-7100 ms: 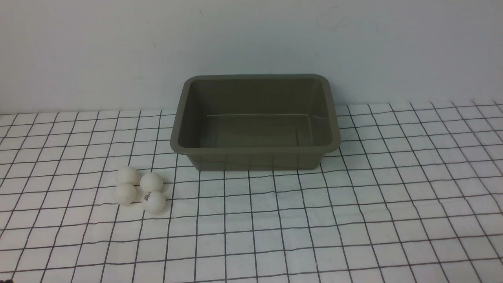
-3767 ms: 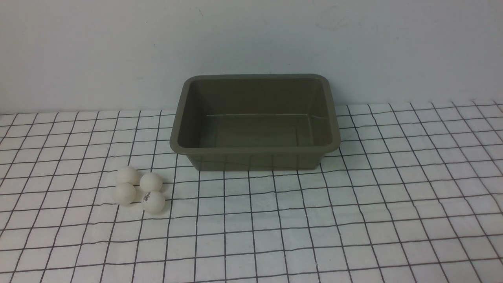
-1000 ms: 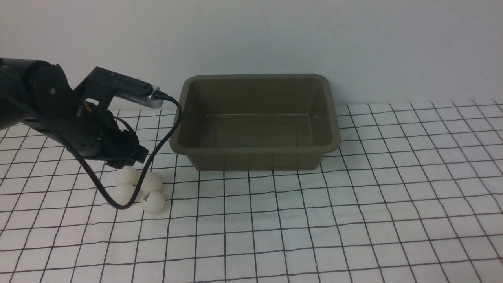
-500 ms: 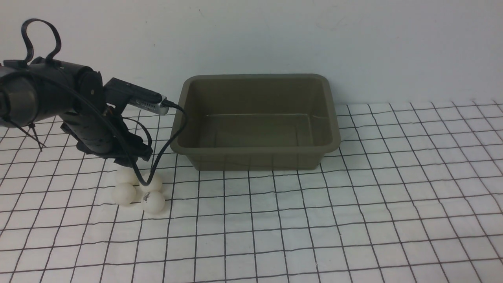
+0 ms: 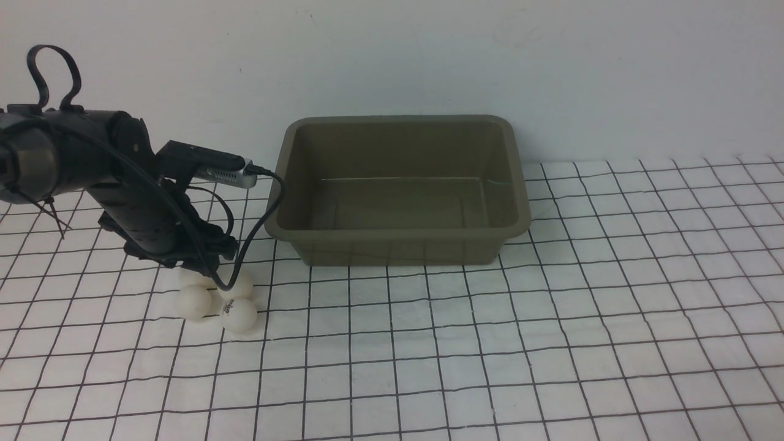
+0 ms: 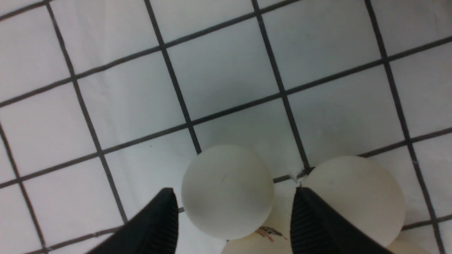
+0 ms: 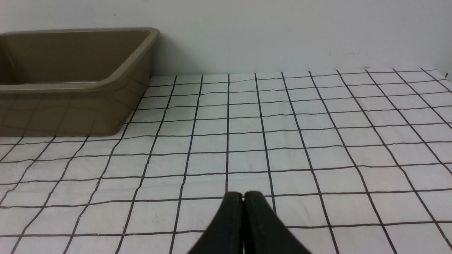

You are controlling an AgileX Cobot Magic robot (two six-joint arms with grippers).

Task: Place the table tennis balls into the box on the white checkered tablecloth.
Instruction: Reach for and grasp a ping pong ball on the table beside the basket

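The left arm [image 5: 141,208] hides part of the two rear balls [image 5: 244,285] beside the box [image 5: 398,251]; the front ball [image 5: 242,318] has a logo unreadably small.

The bench is hidden under a white checkered tablecloth [image 5: 551,318], its thin black grid slightly wrinkled. A tight cluster of table tennis balls [image 5: 193,301] lies on the cloth directly below the jaws of the left gripper [image 6: 235,192]. One plain ball [image 6: 227,192] sits between the parted jaws. A second ball [image 6: 353,197] lies just outside one jaw, and a logo-printed ball [image 5: 239,315] lies on the robot's side of them. The olive-grey box [image 5: 398,236] stands on the cloth near the jaws, to their right and farther back.
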